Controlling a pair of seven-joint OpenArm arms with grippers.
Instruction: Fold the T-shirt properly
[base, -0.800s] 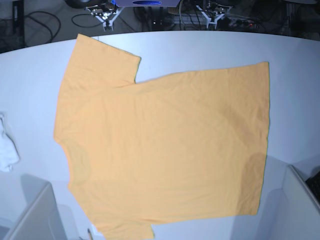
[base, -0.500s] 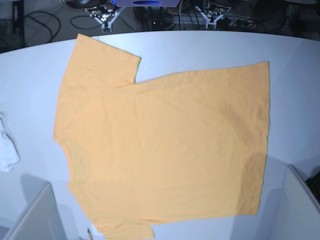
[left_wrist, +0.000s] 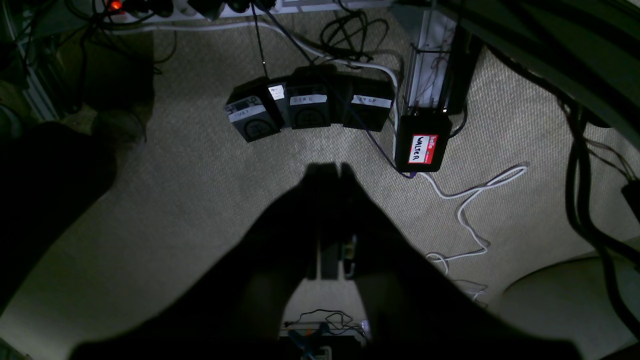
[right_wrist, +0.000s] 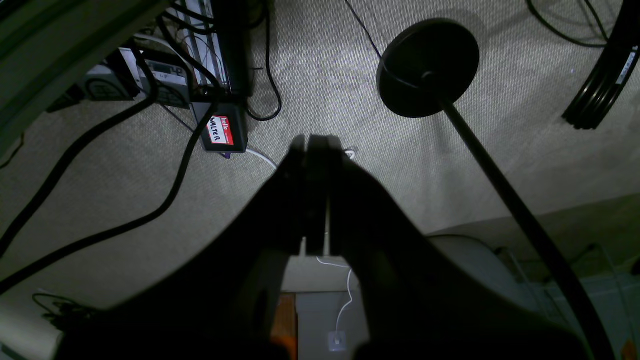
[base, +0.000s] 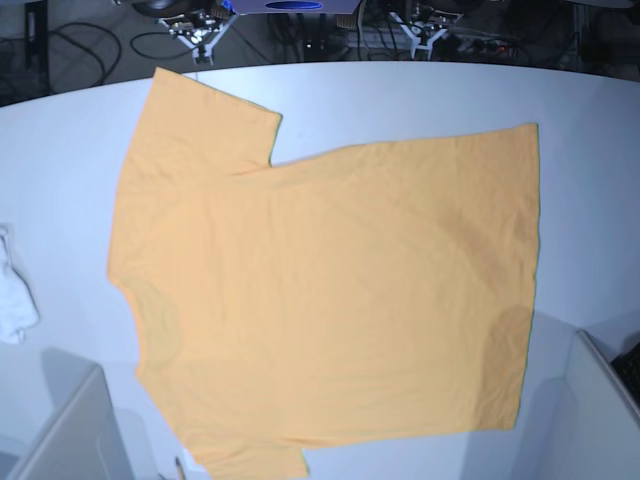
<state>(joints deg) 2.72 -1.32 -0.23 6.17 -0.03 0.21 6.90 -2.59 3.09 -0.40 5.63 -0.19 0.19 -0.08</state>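
T-shirt (base: 330, 290) flat on table (base: 400, 100) in base view only, wrist views show carpet (left_wrist: 175, 200), both jaws closed, empty

The T-shirt (base: 320, 290) lies spread flat on the table (base: 590, 200), filling most of its middle — one sleeve reaches toward the far left corner, the other runs off the near edge at lower left, and the hem lies to the right. At the table's left edge, well apart from the shirt, sits a small cloth (base: 14, 290). Beyond the far edge, both grippers hang off the table over the floor — the right gripper (base: 200, 35) at far left, the left gripper (base: 425, 30) further right. Below the left gripper, a row of pedals (left_wrist: 305, 107) rests on the carpet, with a labelled box (left_wrist: 422, 142) just beside them on the right. Below the right gripper, a round stand base (right_wrist: 427, 67) sits on the floor to the right.
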